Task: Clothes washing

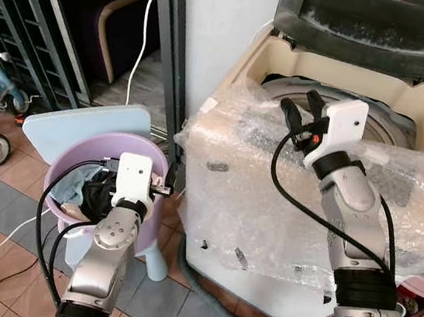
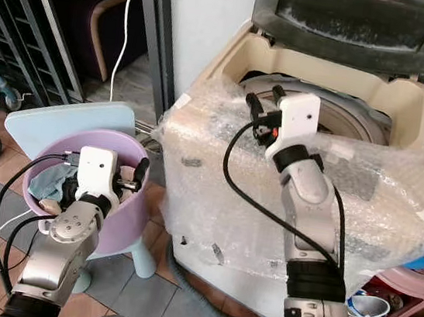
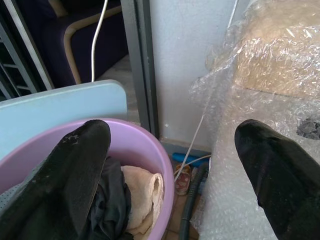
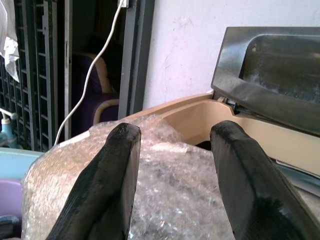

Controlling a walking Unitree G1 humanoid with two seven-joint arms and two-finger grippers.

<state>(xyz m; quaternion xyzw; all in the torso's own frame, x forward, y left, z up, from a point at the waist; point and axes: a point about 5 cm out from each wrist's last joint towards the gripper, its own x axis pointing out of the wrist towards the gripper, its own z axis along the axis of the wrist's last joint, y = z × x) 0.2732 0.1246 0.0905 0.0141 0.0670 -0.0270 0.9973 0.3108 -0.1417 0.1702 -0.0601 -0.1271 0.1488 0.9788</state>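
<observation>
A: How do the jaws stand?

B: Both pairs are apart and hold nothing. The left gripper (image 3: 170, 165) hangs over the near rim of the purple basin (image 1: 150, 153), fingers spread wide. The right gripper (image 1: 302, 114) is raised at the front edge of the washing machine (image 1: 267, 213), pointing toward the open tub (image 2: 357, 123).

A: And the laundry?

B: The clothes (image 3: 135, 192) lie in the basin: a dark garment, a cream cloth, something bluish. The basin rests on a pale blue stool (image 1: 67, 128), just beside the machine's left flank.

A: Why that arrangement?

B: My guess is that the basin was set close so one arm can lift and the other can feed. The lid (image 1: 370, 23) is tipped back, so the tub is ready to load.

A: That wrapping?

B: Bubble wrap (image 2: 219, 167) is draped over the machine's front and top. It could snag a finger.

A: Next step?

B: Probably the left gripper dips in to pinch a garment.
</observation>
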